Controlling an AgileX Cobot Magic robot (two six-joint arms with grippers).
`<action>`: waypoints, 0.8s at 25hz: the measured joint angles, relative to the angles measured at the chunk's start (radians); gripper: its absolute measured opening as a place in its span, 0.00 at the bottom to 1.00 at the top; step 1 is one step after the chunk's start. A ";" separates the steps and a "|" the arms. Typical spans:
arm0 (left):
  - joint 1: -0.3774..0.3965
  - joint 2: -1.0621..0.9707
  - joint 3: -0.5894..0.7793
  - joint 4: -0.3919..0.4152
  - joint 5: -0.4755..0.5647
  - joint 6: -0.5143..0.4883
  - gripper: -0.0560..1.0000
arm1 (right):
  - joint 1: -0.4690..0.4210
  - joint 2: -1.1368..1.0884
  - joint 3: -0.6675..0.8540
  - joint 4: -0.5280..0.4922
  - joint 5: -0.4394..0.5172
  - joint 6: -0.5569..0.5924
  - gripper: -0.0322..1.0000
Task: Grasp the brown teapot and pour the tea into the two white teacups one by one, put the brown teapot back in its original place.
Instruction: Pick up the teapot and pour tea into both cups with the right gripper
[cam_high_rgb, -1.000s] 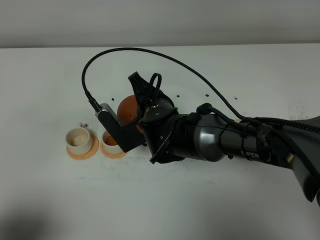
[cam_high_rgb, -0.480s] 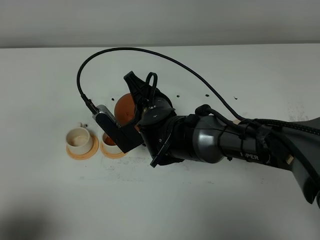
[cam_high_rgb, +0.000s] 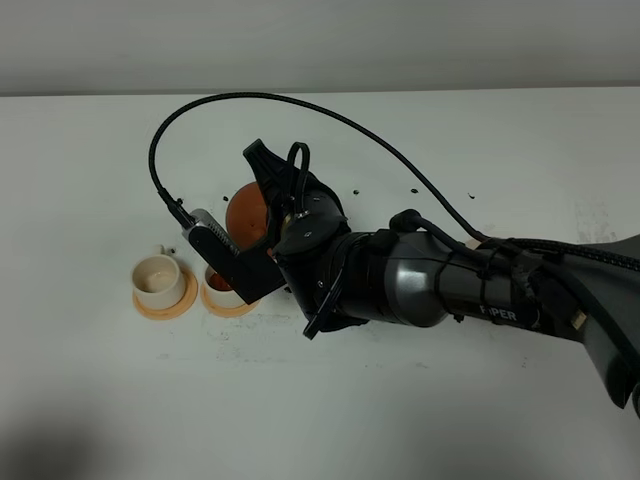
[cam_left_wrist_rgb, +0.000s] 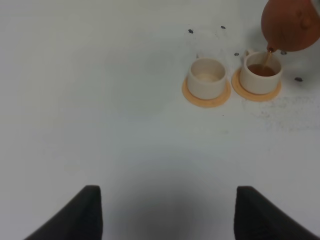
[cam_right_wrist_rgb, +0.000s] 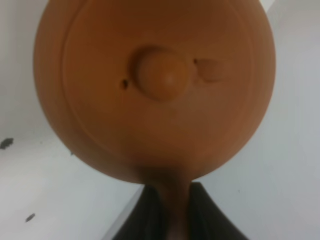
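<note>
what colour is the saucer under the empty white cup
A pale orange round saucer, under the empty cream-white cylindrical cup; best in the left wrist view.

Arm: thick glossy black-grey right arm (cam_high_rgb: 430, 285), built of rounded cylindrical sections.
Marking: small white "PIPER" lettering (cam_high_rgb: 500, 311) on the forearm shell.
Cable: thin black rubber cable (cam_high_rgb: 240, 97), one wide loop.
Camera: flat black camera block (cam_high_rgb: 235, 258) with a silver-grey end.
Sleeve: black braided hose sleeve (cam_high_rgb: 575, 250) along the rear link.
Left jaws: two matte dark grey rounded tips.
Right jaws: black, blurred.

Even soft light; wrist views blurry, faint shadows.
</note>
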 joint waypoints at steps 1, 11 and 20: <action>0.000 0.000 0.000 0.000 0.000 0.000 0.60 | 0.000 0.000 0.000 -0.005 0.000 0.000 0.14; 0.000 0.000 0.000 0.000 0.000 0.000 0.60 | 0.000 0.000 0.000 -0.028 0.000 -0.004 0.14; 0.000 0.000 0.000 0.000 0.000 0.000 0.60 | 0.000 0.000 0.000 -0.030 0.000 -0.018 0.14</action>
